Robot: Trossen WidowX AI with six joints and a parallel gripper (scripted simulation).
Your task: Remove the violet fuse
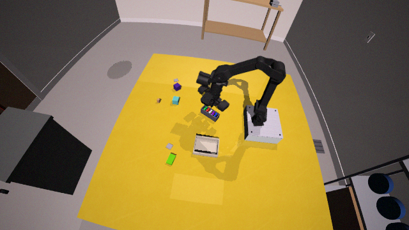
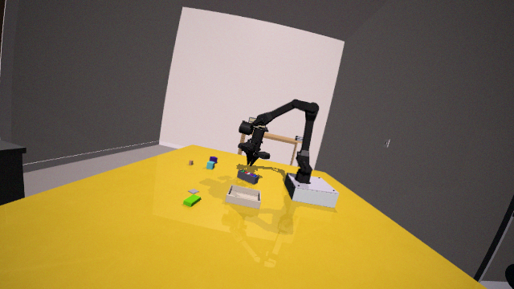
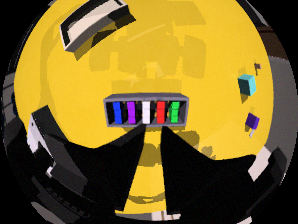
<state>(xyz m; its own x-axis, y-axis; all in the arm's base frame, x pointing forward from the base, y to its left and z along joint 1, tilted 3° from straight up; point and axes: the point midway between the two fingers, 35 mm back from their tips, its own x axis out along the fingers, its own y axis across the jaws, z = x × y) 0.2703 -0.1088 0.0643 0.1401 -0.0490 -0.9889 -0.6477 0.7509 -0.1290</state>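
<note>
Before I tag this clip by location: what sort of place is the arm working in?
Probably a plain indoor workroom or lab: grey walls around a wide yellow table, a wooden shelf unit against the far wall, and the arm bolted to a white base above a fuse block.
</note>
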